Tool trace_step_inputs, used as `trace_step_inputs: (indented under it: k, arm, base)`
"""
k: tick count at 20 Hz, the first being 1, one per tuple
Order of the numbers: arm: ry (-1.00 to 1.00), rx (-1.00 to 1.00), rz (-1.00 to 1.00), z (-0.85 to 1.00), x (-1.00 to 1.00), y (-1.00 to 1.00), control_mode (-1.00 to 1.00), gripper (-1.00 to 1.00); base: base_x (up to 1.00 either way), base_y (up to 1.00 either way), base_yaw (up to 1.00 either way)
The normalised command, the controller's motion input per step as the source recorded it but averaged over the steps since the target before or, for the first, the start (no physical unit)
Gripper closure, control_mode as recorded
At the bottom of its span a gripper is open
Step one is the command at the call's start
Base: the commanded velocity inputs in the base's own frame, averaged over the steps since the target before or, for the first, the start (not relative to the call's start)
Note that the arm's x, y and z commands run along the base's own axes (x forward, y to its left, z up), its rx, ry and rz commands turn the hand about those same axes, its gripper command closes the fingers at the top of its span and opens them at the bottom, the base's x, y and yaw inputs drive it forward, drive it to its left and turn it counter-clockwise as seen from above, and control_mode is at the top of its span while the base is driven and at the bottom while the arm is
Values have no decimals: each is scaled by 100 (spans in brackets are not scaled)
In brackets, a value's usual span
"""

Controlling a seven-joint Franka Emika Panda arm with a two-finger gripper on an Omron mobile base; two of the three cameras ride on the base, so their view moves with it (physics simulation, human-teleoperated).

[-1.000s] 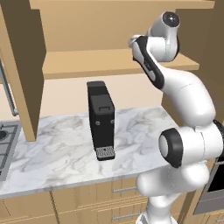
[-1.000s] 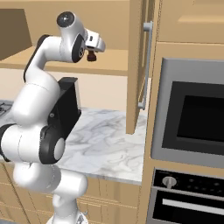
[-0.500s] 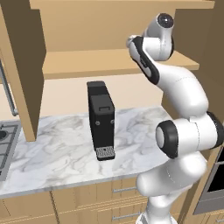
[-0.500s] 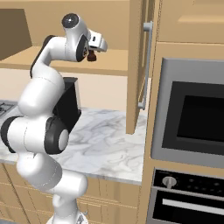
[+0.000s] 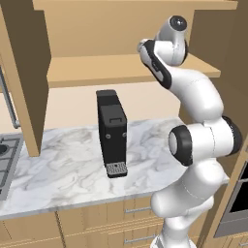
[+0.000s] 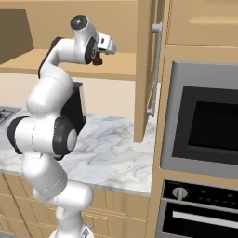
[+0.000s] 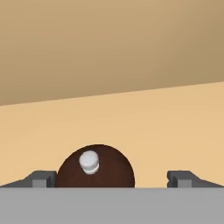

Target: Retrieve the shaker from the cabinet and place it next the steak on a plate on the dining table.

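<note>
**Claw at the cabinet shelf, shaker between its fingers**

Although our claw (image 7: 112, 179) has reached the shelf, its fingers stand well apart: in the hand view the left fingertip (image 7: 40, 178) sits just beside the shaker (image 7: 95, 166), while the right one is clear of it with bare shelf between. So we read the claw as wide open and holding nothing yet.

From above, the shaker shows as a dark reddish-brown round with a small pale knob on top. It stands upright on the plank shelf of the cabinet (image 5: 87, 70), off-centre toward the left finger. In the right base view it peeks out as a dark spot under the claw (image 6: 98, 56).

We judge the shaker to be light, rigid turned wood, smooth and rounded, so it could slip or tip if pinched high on the knob. We would take it low, around the body or waist.

Below the shelf, a black coffee machine (image 5: 112, 133) stands on the marble desk (image 5: 58, 164); an oven (image 6: 204, 125) is off to the right.
</note>
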Motion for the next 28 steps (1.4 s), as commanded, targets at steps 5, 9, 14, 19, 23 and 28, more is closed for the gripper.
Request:
trace_step_inputs:
  k: [5, 9, 14, 19, 23, 28]
  arm:
    - [3, 0, 0, -13, 22, 0, -100, -100]
    - [0, 0, 0, -12, 23, 2, -100, 100]
    - [0, 0, 0, -4, 7, 1, -100, 100]
    - [-1, 0, 0, -16, -29, 0, -100, 100]
    - [-4, 0, 4, -25, -86, 0, -100, 100]
    - [0, 0, 9, -10, -100, -1, -100, 100]
  base:
    - [0, 0, 0]
    - [0, 0, 0]
    - [0, 0, 0]
    - [0, 0, 0]
    - [0, 0, 0]
    - [0, 0, 0]
